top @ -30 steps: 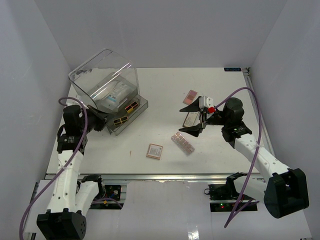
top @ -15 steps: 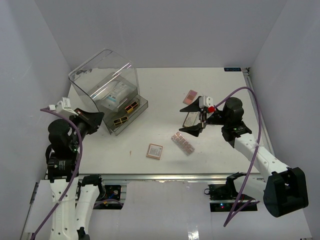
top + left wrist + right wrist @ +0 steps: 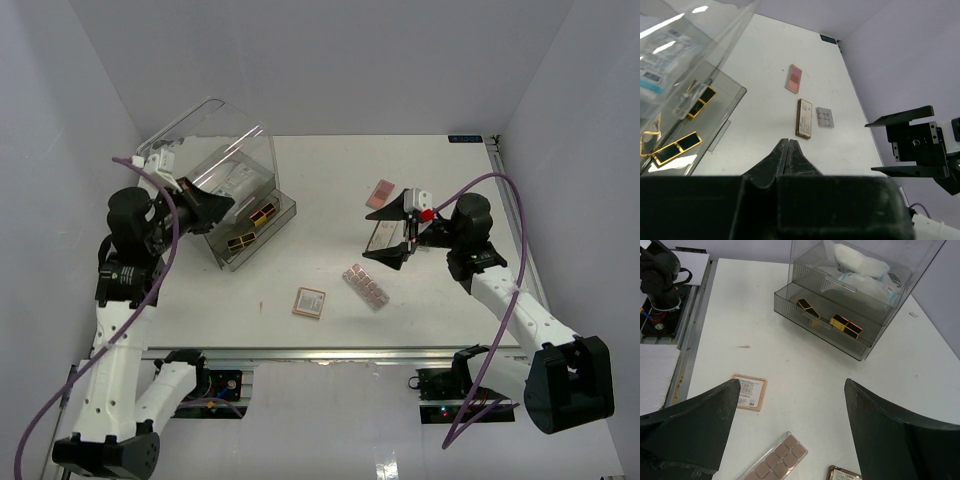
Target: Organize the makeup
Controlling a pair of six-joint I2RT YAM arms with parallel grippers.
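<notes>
Makeup sits in neither claw. Left gripper [image 3: 789, 146] has its fingers pressed together on nothing. Over the last second this arm has swung away from the near-left edge and risen to the front-left of the clear box [image 3: 215, 150], with its tip just beside the wall above the pulled-out drawer [image 3: 815, 325]. Right gripper [image 3: 365, 238] stays spread wide, hovering over the brown palette [image 3: 804, 118], practically where it was.

Farther out, nothing loose has shifted: the pink palette [image 3: 381, 192] lies toward the back, the multi-pan strip [image 3: 366, 286] and square pink compact [image 3: 309, 301] nearer the front. Black-gold palettes [image 3: 241, 242] lie in the drawer, sachets [image 3: 235, 185] in the box above. The loose pieces are not yet filed. I judge the left arm is getting set to open and go for a loose piece while the right stays still.
</notes>
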